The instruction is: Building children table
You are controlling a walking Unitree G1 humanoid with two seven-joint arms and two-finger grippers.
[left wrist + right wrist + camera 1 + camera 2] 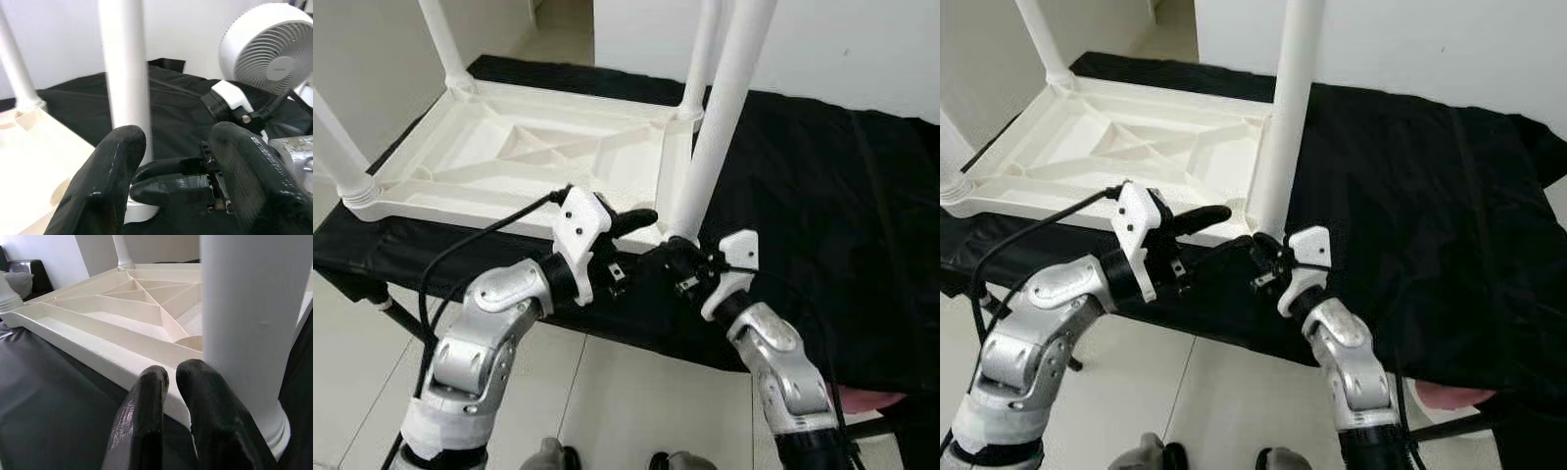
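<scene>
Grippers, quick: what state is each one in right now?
Left gripper: open, empty, beside the near table leg.
Right gripper: shut, holding nothing, tips at that leg's base.

Upper ends of all four white legs (724,117) are cut off by the frame. The black-draped table (862,215) is cropped at right. The fan (271,46) is blurred.

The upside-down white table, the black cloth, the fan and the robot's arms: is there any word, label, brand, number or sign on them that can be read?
None: no readable text in any view.
The white tabletop, its near leg, the black cloth and the white fan are plain.
The left hand and right hand bear no legible marking.
</scene>
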